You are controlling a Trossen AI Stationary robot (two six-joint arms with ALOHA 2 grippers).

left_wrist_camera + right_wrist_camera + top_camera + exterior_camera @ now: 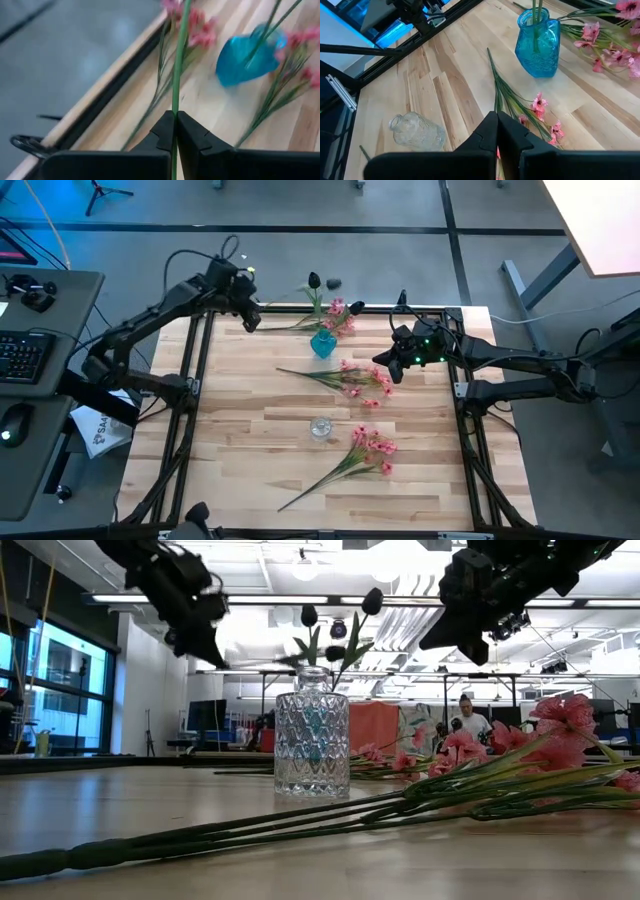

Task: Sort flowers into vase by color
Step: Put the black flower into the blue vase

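Three pink sprays (352, 378) lie on the table (240, 400), and black buds (314, 280) stand in the blue vase (322, 343). The left gripper (250, 320) hangs above the far left part of the table; its fingers (165, 131) are closed on a thin green stem (179, 55), which in the left wrist view runs straight out from the fingertips toward pink blossoms near the table's edge. The far spray (335, 315) lies loose on the table, stretches across to the blue vase and ends in blossoms just past it. The right gripper (384, 362) hangs over the far right part of the table with its fingers pressed together and nothing visibly between them. The middle spray lies directly under and ahead of it, its blossoms just beside the fingertips and its stem pointing toward the left arm's side. The blue vase stands upright beyond the right gripper, between the two grippers. A clear vase (320, 427) stands upright near the table's centre, nearer the front than either gripper, and shows no stems inside it. The third spray (345, 465) lies in front of the clear vase, well apart from both grippers. The table is pale wood planking in a dark metal frame (195, 370). Around it is grey floor, with a desk carrying a keyboard (22, 356) beyond the left arm. In the low view the room behind is an open hall with ceiling lights, and a person (468, 718) is seated far back.
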